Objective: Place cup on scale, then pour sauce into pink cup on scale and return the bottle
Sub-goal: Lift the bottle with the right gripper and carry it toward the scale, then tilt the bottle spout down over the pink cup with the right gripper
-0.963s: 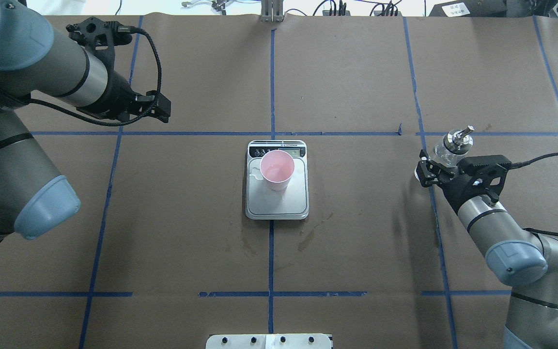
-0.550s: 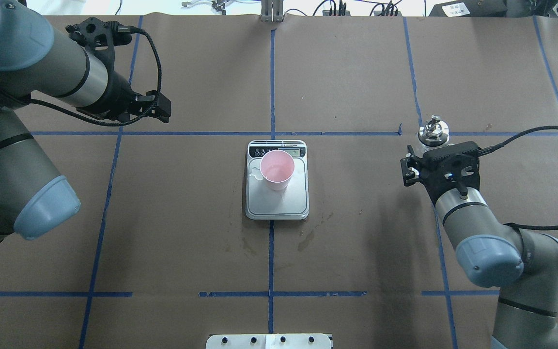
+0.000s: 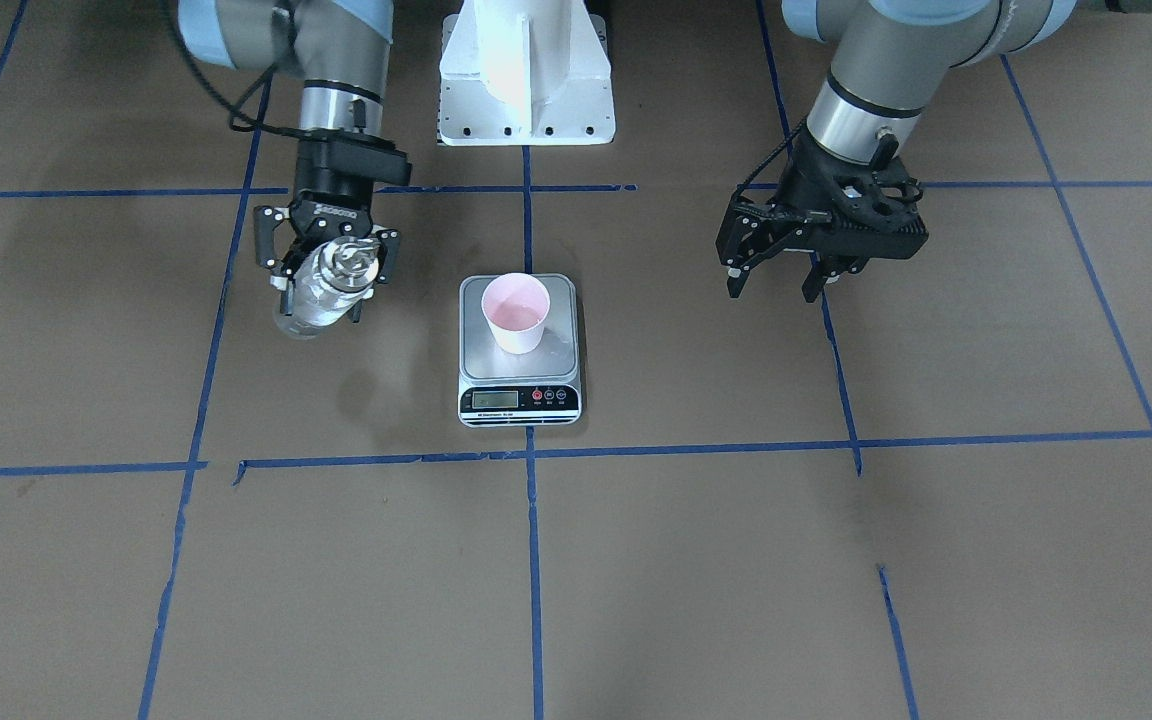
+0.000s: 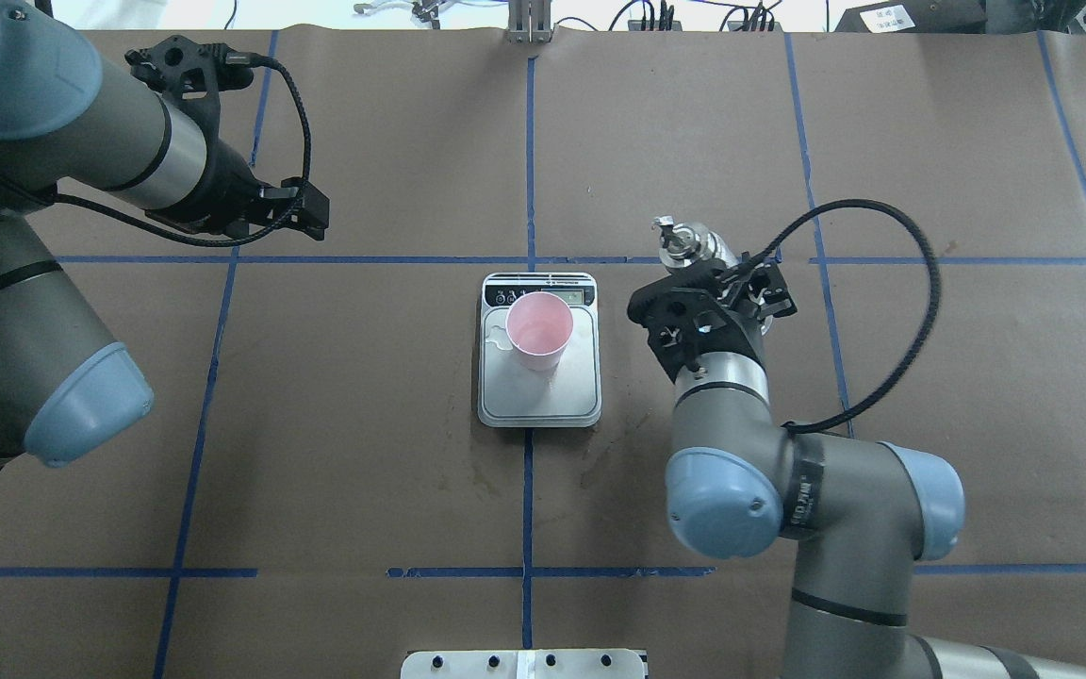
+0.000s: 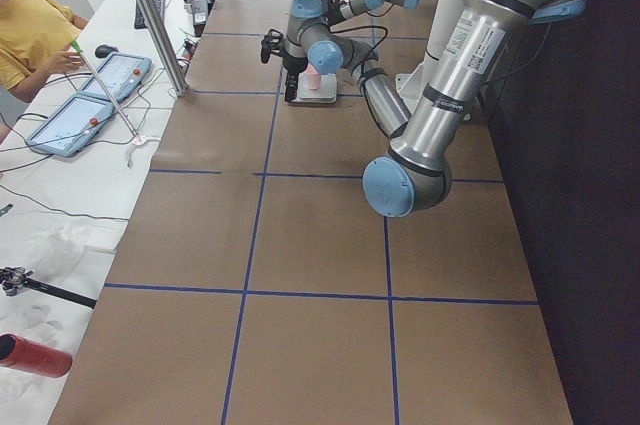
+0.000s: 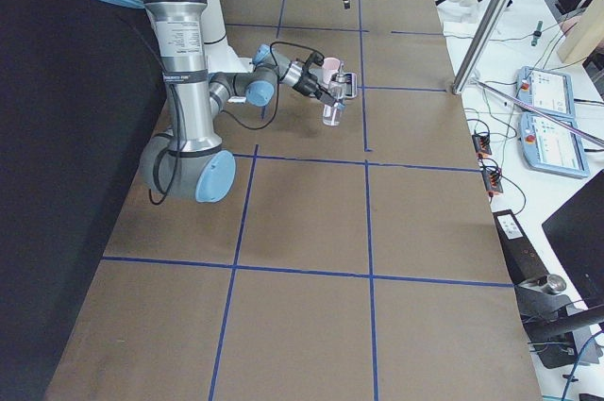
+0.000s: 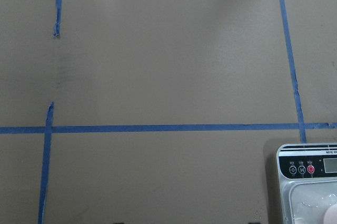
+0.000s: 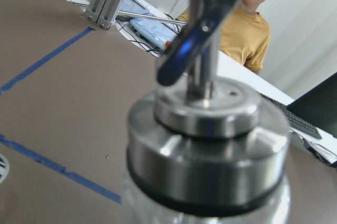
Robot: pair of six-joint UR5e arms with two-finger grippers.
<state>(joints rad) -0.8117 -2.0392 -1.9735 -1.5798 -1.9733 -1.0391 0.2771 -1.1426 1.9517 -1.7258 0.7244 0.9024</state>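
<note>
Pouring cleanly means getting the spout of the bottle (image 3: pixel 313 303) over the rim of the cup (image 3: pixel 515 312) before I tip, then tipping slowly. Front view: my right gripper (image 3: pixel 324 280) clamps the glass body, tilted, near the scale (image 3: pixel 563 352) where the cup stands. The left gripper (image 3: pixel 774 290) hangs spread and empty. Overhead: my right forearm reaches forward, wrist bent toward the scale. Right wrist view: the pourer cap (image 8: pixel 208 129), close.
</note>
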